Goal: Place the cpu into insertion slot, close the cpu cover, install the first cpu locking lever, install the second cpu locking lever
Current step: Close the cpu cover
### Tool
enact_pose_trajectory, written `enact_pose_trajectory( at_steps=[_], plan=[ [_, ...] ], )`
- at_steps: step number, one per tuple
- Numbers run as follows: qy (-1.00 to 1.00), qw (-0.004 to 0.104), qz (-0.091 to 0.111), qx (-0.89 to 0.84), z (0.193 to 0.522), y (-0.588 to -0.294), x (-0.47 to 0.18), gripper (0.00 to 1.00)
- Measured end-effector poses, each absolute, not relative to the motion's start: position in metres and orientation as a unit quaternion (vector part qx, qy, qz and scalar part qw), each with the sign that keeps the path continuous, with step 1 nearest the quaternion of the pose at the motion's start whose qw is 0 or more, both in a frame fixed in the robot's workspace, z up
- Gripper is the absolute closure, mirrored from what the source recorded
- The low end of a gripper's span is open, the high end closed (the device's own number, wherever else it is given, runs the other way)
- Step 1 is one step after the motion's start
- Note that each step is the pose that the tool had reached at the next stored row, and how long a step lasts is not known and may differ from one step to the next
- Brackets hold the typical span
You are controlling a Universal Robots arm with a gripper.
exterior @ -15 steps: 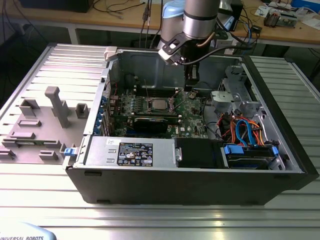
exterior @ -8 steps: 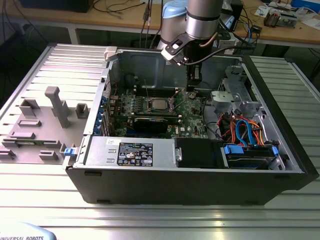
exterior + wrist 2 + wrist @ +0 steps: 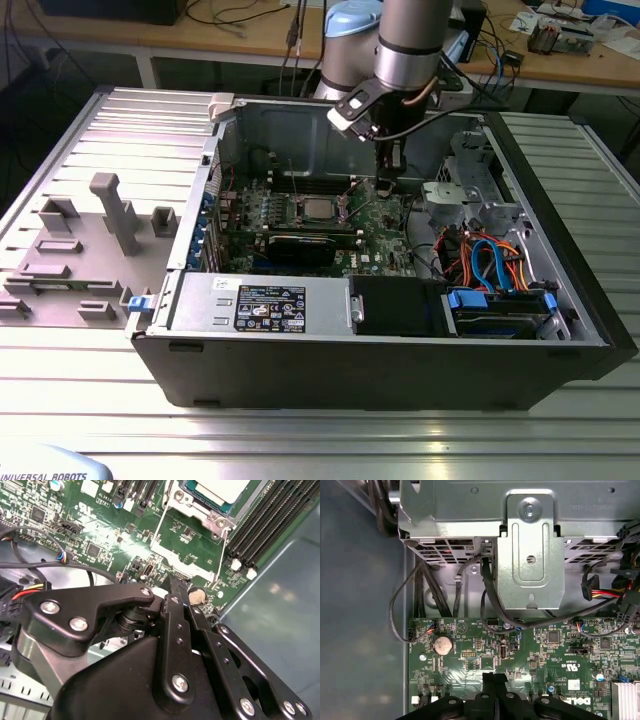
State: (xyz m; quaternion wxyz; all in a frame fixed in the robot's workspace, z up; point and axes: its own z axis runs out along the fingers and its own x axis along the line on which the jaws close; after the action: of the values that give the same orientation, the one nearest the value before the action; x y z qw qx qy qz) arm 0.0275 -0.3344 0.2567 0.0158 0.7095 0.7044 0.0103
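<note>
The cpu (image 3: 318,208) (image 3: 220,487) lies flat in the insertion slot (image 3: 212,517) on the green board, its silver top showing. The cpu cover (image 3: 200,504) is a silvery frame swung open beside the chip. Two thin wire locking levers (image 3: 159,527) (image 3: 223,555) stick out from the socket, unlatched. My gripper (image 3: 390,182) (image 3: 175,586) (image 3: 493,676) hovers over the board to the exterior view's right of the socket, near a coin battery (image 3: 443,644). Its black fingers are shut together with nothing between them.
A long black graphics card (image 3: 300,245) sits in front of the socket. Memory slots (image 3: 270,520) run beside it. A metal drive bracket (image 3: 530,555) with cables (image 3: 490,600) stands just beyond the gripper. The case walls (image 3: 300,130) enclose the board.
</note>
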Motion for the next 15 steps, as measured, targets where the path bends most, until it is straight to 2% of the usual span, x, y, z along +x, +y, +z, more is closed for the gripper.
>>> enact_pose_trajectory(
  at_steps=[15],
  plan=[
    [0.705,0.013,0.008,0.709,0.2493,-0.3344,0.0267,0.89]
  ],
)
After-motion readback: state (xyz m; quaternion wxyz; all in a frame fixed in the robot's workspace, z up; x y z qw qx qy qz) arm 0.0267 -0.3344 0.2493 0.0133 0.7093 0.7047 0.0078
